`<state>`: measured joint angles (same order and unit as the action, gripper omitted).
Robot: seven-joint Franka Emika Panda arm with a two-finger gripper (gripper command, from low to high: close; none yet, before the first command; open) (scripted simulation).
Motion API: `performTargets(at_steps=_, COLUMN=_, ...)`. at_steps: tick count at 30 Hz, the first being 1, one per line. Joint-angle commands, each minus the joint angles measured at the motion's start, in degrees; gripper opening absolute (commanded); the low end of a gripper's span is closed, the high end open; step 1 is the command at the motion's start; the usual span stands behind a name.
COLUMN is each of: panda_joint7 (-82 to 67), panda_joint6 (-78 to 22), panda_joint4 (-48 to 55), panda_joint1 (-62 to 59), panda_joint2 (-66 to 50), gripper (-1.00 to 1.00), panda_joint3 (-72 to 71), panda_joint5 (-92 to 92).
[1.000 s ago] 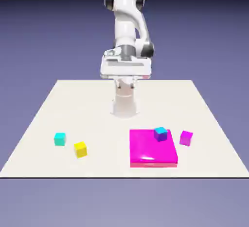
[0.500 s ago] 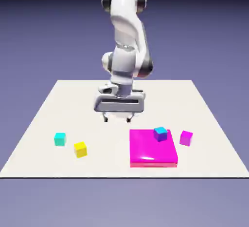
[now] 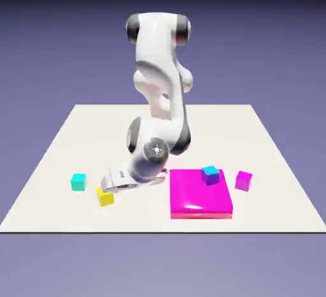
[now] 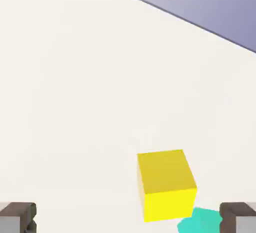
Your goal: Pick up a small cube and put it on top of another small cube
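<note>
Blue-violet backdrop surrounds a pale table (image 3: 57, 149) that carries everything. Bent low, the white arm (image 3: 159, 85) brings its gripper (image 4: 128, 219) down over the yellow cube (image 3: 106, 197), jaws spread wide and grasping nothing; in the hand view the cube sits between the grey fingertips (image 4: 17, 216), nearer the right one. That cube lies near the table's front edge, toward the exterior view's left, with the cyan cube (image 3: 78, 182) just beside it. A magenta slab (image 3: 200, 197) bears a cyan-topped cube (image 3: 210, 174); a purple cube (image 3: 243, 180) sits beside the slab.
</note>
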<state>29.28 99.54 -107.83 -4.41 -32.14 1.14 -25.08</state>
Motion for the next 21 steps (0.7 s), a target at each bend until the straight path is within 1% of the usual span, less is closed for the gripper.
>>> performTargets(at_steps=1, panda_joint7=-0.42, panda_joint6=-2.39, panda_joint4=1.71, panda_joint1=-0.16, panda_joint2=-2.08, gripper=0.0, panda_joint3=0.04, panda_joint5=-0.8)
performTargets(at_steps=12, panda_joint7=-5.07, panda_joint6=-28.63, panda_joint4=20.44, panda_joint1=-1.96, panda_joint2=-24.91, gripper=0.0, panda_joint3=0.44, panda_joint5=-9.64)
performTargets(at_steps=14, panda_joint7=-5.12, panda_joint6=-28.94, panda_joint4=20.67, panda_joint1=-1.98, panda_joint2=-25.19, gripper=0.0, panda_joint3=0.44, panda_joint5=-9.75)
performTargets(at_steps=18, panda_joint7=-2.5, panda_joint6=-22.06, panda_joint4=12.37, panda_joint1=-4.28, panda_joint2=-23.87, gripper=0.0, panda_joint3=1.17, panda_joint5=-11.03)
performTargets(at_steps=19, panda_joint7=-2.4, panda_joint6=-21.8, panda_joint4=12.05, panda_joint1=-4.37, panda_joint2=-23.82, gripper=0.0, panda_joint3=1.2, panda_joint5=-11.08)
performTargets(at_steps=20, panda_joint7=-2.4, panda_joint6=-21.8, panda_joint4=12.05, panda_joint1=-4.37, panda_joint2=-23.82, gripper=-1.0, panda_joint3=1.2, panda_joint5=-11.08)
performTargets(at_steps=21, panda_joint7=-2.4, panda_joint6=-21.8, panda_joint4=12.05, panda_joint1=-4.37, panda_joint2=-23.82, gripper=-1.0, panda_joint3=1.2, panda_joint5=-11.08)
